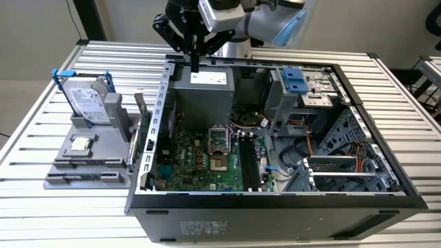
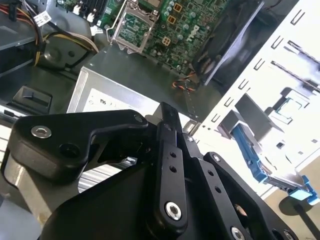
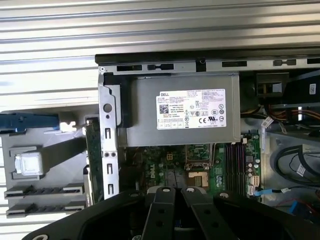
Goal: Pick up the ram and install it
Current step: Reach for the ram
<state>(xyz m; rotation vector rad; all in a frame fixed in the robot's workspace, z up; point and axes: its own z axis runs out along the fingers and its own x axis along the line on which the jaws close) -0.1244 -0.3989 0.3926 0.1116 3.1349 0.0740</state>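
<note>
My gripper hangs shut and empty over the back edge of the open computer case, just above the grey power supply. Its black fingers press together in both wrist views. A thin board stands on edge in the grey fixture right beside the case wall; it looks like an expansion card, seen edge-on. It is below the gripper and toward the exterior view's left. The black memory slots lie on the green motherboard inside the case.
The fixture also holds an upright silver hard drive with blue rails and a small square chip. Cables and drive cages fill the case's far side. The slatted metal table surrounds everything.
</note>
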